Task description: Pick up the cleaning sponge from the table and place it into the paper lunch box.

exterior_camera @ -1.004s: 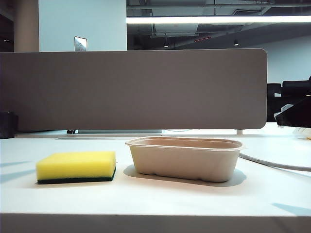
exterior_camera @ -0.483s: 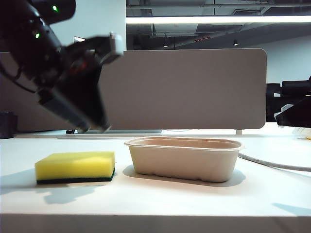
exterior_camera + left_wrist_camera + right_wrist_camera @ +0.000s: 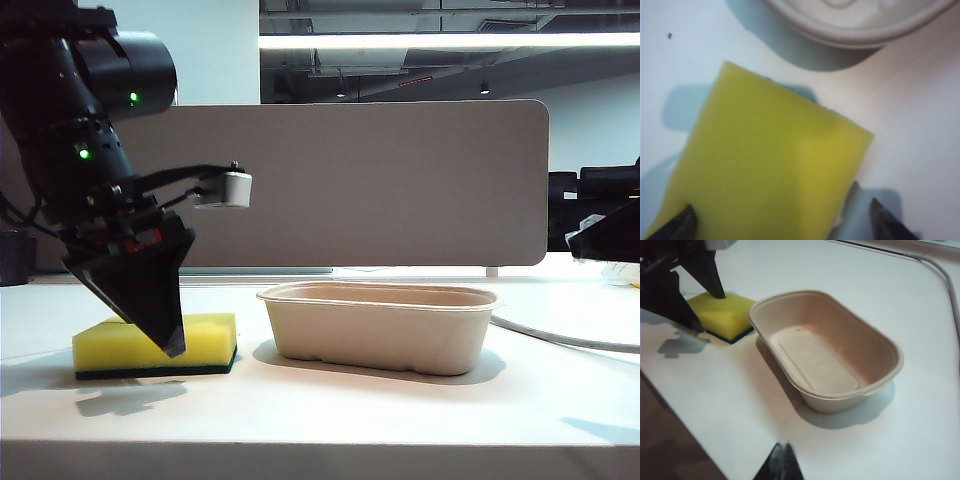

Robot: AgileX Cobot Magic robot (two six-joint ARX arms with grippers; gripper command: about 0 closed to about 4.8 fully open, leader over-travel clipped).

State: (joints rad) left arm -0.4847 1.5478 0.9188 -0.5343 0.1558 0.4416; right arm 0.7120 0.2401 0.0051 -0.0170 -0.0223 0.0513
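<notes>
Lying flat on the broad white table (image 3: 330, 410), green scouring layer down, the rectangular yellow foam cleaning sponge (image 3: 196, 341) sits just beside the beige oblong moulded-fibre paper lunch box (image 3: 385, 325), apart from it. The left gripper (image 3: 782, 220) hangs directly over the sponge, jaws spread wide, one black fingertip (image 3: 677, 226) at each side of the foam, nothing grasped. Over the table on the box's other side, the right gripper (image 3: 781, 460) has its fingertips pressed together, empty. Nothing lies in the box.

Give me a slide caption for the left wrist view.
Open left gripper straddling the yellow cleaning sponge beside the paper lunch box.
</notes>
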